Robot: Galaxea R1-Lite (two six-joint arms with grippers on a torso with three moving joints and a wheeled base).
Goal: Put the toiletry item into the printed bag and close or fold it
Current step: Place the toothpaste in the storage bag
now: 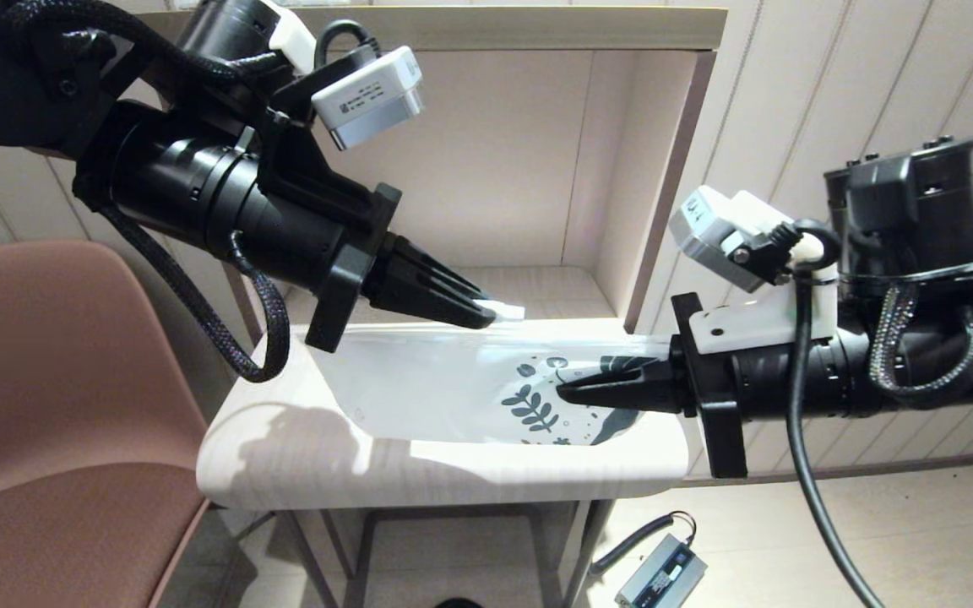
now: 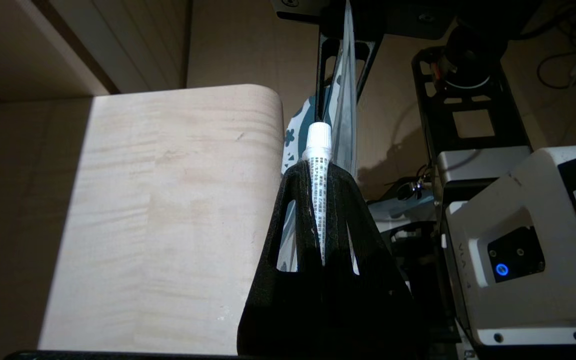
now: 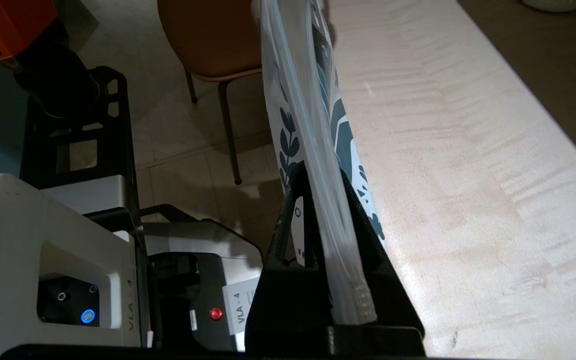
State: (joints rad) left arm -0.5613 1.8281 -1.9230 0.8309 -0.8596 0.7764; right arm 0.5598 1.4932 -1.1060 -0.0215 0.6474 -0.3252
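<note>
Left gripper (image 1: 486, 316) is clamped on the white tube (image 2: 319, 165), held in the air over the table's (image 1: 301, 456) back edge with the capped end sticking out past the fingertips, just beside the upper edge of the bag (image 1: 453, 388). Right gripper (image 1: 567, 392) is pinched on the bag's leaf-printed end, holding the bag up on edge above the table. Whether the bag's mouth is open at the tube is hard to tell. A brown chair (image 1: 47, 388) stands on the left.
</note>
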